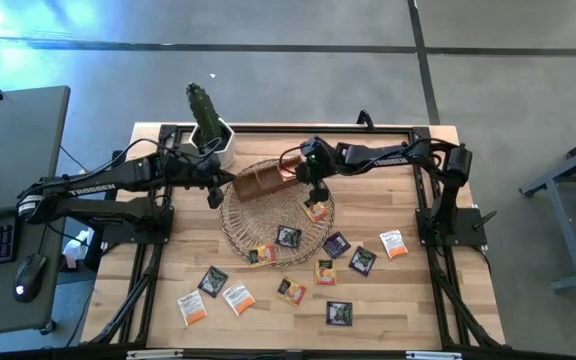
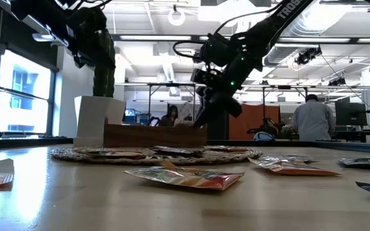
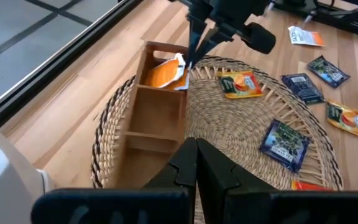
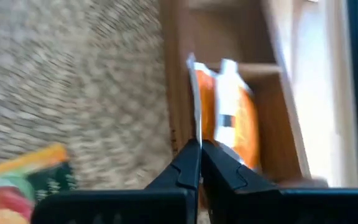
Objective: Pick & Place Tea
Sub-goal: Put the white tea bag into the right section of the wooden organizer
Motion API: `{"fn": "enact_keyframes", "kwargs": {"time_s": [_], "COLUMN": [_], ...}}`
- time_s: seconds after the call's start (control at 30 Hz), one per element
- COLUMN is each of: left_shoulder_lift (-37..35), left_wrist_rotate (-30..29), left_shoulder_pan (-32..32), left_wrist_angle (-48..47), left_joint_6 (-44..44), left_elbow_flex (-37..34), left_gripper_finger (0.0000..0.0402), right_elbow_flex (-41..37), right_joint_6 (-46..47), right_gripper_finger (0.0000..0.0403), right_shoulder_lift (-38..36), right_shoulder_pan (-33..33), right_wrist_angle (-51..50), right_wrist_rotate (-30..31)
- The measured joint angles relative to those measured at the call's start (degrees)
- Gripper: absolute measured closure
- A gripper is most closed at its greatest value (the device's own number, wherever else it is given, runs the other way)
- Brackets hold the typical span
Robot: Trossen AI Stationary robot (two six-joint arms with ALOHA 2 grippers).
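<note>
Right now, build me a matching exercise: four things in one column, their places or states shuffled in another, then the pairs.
1 orange sachet
2 wooden box
3 left gripper
4 white pot

A on the wicker mat
B shut, empty, by the mat's edge
C on the table, off the mat
D in the box's end compartment, pinched by the right gripper

Pairs: 1-D, 2-A, 3-B, 4-C

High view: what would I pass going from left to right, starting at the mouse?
Computer mouse → potted plant → wooden compartment box → right end effector, pinching an orange sachet → loose orange-and-white sachet farthest right.
</note>
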Motion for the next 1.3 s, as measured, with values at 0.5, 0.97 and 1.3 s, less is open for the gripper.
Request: {"fn": "enact_keyframes", "kwargs": {"time_s": [0.5,0.97,1.3], "left_shoulder_lift": [0.02,0.02,0.02], "left_wrist_rotate": [-0.02,-0.02,-0.02], "left_shoulder_pan": [0.00,0.00,0.00], "left_wrist_angle": [-0.23,-0.28,-0.36], "left_joint_6": [-0.08,0.00,0.07], "left_elbow_flex": [0.00,0.02,0.02], "left_gripper_finger": [0.0401,0.0401,0.0401], "right_elbow_flex": [12.03,12.83,12.94], "right_joint_6": [2.45,11.76,12.34], "right_gripper_finger": [0.0400,0.0401,0.0402], "right_shoulder_lift": [0.09,0.09,0.07], "right_shoulder_pan": [0.21,-8.35,-5.56], "right_wrist_angle": [-9.80,-13.05,-12.64], "right_wrist_rotate": [6.95,-8.68,-7.91]}}
